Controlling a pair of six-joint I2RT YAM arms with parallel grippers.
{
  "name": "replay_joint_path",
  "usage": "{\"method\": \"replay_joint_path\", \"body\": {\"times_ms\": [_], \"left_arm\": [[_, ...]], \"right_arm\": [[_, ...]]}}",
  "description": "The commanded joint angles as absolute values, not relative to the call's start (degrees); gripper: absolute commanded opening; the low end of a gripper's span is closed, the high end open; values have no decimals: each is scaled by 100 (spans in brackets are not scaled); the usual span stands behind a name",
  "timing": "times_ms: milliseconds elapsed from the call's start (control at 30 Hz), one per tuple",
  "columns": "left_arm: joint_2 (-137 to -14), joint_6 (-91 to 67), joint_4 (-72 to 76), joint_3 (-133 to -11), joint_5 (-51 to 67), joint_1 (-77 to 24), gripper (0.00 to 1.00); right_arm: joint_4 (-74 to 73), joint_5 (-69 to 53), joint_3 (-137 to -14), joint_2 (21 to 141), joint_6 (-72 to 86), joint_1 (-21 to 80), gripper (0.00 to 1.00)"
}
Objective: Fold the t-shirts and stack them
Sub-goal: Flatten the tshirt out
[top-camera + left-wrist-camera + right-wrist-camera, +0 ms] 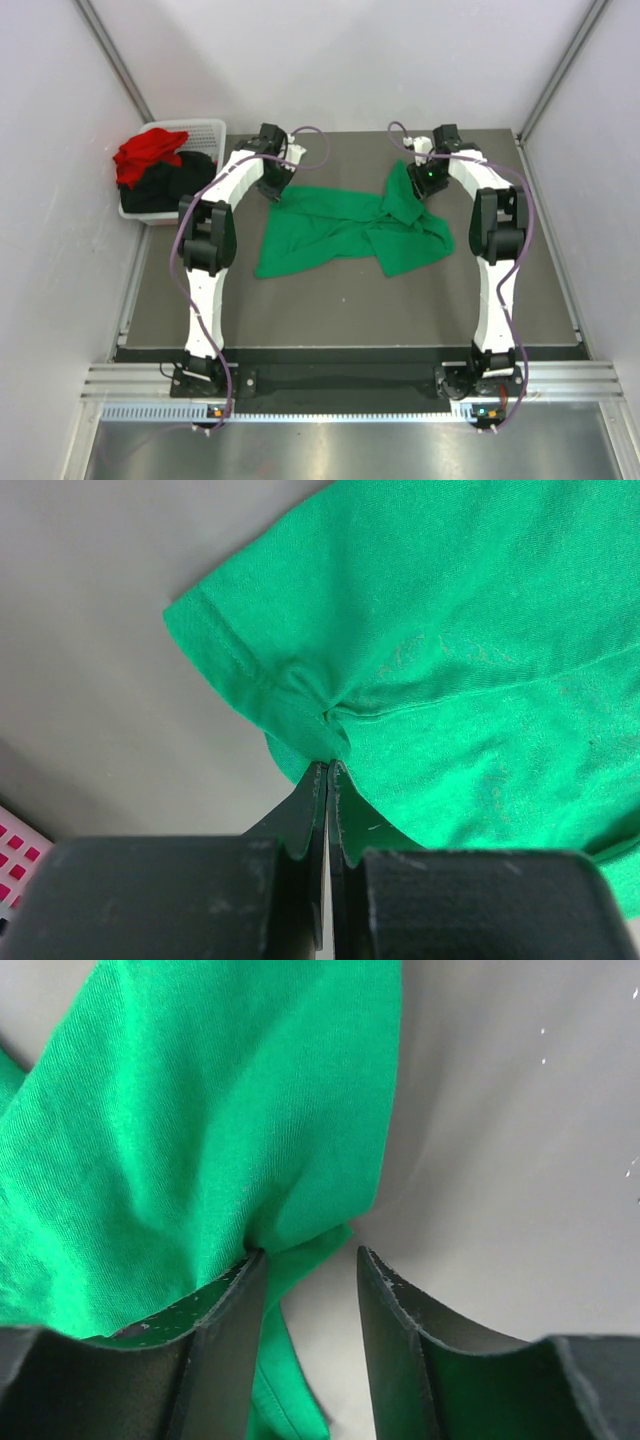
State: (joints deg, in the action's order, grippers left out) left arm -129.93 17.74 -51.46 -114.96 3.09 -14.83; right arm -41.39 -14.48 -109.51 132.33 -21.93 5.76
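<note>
Green t-shirt [345, 228] spans frame centre left-to-right; left gripper [328, 772] pinches its upper-left corner, right gripper [310, 1265] spread astride upper-right edge.

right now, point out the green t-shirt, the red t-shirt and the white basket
green t-shirt [330, 225], top view, middle of the spread cloth
red t-shirt [148, 152], top view, bunched cloth atop the basket pile
white basket [205, 130], top view, far right rim
</note>
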Motion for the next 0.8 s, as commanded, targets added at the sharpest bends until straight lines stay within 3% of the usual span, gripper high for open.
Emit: {"method": "replay_joint_path", "body": {"times_ms": [0,100,367,767], "left_arm": [[-13060,1819,-5098,-11540,264,-1529,0],[-13060,1819,-5115,-11540,246,-1556,0],[-13025,1811,-5107,-11514,193,-1564,0],[-12253,2136,-4317,-11847,-535,-1529,0]], "right_arm": [[-4166,-1371,-11055,13640,-2215,747,41],[-4192,-1231,-11223,13746,-2294,817,34],[-4044,-941,-11154,13641,-2347,817,0],[-3446,-53,-11575,11964,-2320,273,0]]}}
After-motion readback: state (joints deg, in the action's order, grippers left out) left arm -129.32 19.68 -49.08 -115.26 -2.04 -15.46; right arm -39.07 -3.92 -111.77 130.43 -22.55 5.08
